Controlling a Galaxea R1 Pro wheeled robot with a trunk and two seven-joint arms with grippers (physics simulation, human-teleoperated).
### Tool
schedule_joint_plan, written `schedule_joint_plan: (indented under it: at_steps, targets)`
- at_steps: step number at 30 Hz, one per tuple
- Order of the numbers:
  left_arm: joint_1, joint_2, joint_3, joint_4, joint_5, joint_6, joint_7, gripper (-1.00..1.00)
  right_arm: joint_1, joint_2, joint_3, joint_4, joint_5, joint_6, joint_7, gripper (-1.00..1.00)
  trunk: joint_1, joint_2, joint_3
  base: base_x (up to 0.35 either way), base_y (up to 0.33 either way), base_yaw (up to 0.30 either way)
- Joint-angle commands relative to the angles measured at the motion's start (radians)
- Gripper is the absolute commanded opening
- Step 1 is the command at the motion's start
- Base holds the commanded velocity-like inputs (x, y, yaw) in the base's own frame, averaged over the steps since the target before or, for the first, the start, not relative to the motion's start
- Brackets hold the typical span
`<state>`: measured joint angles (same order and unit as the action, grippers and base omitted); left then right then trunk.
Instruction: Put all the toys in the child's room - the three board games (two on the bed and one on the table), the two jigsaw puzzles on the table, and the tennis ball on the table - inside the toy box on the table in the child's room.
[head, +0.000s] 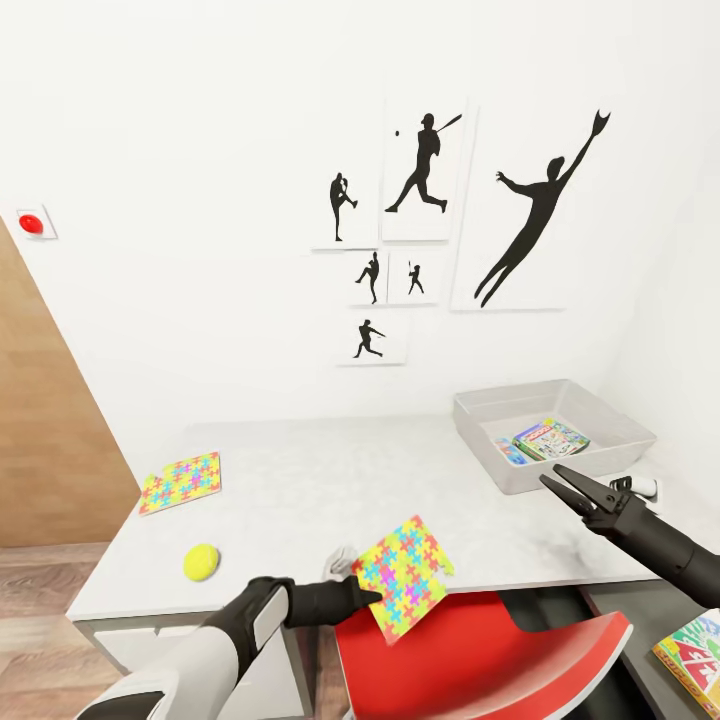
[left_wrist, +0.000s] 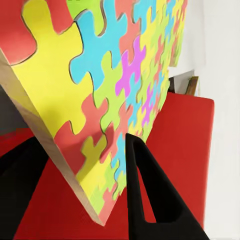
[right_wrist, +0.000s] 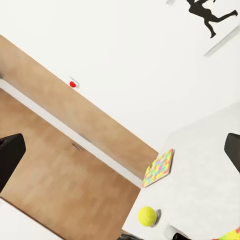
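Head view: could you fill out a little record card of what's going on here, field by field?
left gripper: shut on puzzle, held over the table edge
right gripper: open, empty, beside toy box
in toy box: board games
on table: second puzzle, tennis ball
below: red chair
lower unit at the right: another game

A plain white wall (head: 200, 200) fills the back of the room, hung with a cluster of white posters (head: 430, 180) bearing black baseball-player silhouettes — batters, a pitcher, a leaping catcher. A small red button (head: 31, 222) sits on the wall at the left, beside a wood-panelled door (head: 45, 440). Below runs wood-plank floor (head: 40, 620), and a red-and-white chair (head: 480, 650) stands close — evenly lit.
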<state>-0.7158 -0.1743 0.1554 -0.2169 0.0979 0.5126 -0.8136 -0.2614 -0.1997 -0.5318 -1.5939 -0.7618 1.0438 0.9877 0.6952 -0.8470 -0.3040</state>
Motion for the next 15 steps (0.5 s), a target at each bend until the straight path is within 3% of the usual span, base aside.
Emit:
schedule_joint_plan:
  at_steps: [1,15]
  targets:
    - [-0.001,0.0,0.002,0.006,0.004,0.009,0.0,-1.0,-0.001,0.0,-0.001,0.0,0.003,0.003,0.005,1.0,0.0,-0.001,-0.001,0.0,0.0,0.0]
    - [-0.001,0.0,0.002,0.018,0.003,0.003,-0.003,-1.0,-0.001,0.0,-0.001,0.0,0.004,0.003,0.005,1.0,0.0,-0.001,-0.001,0.0,0.0,0.0]
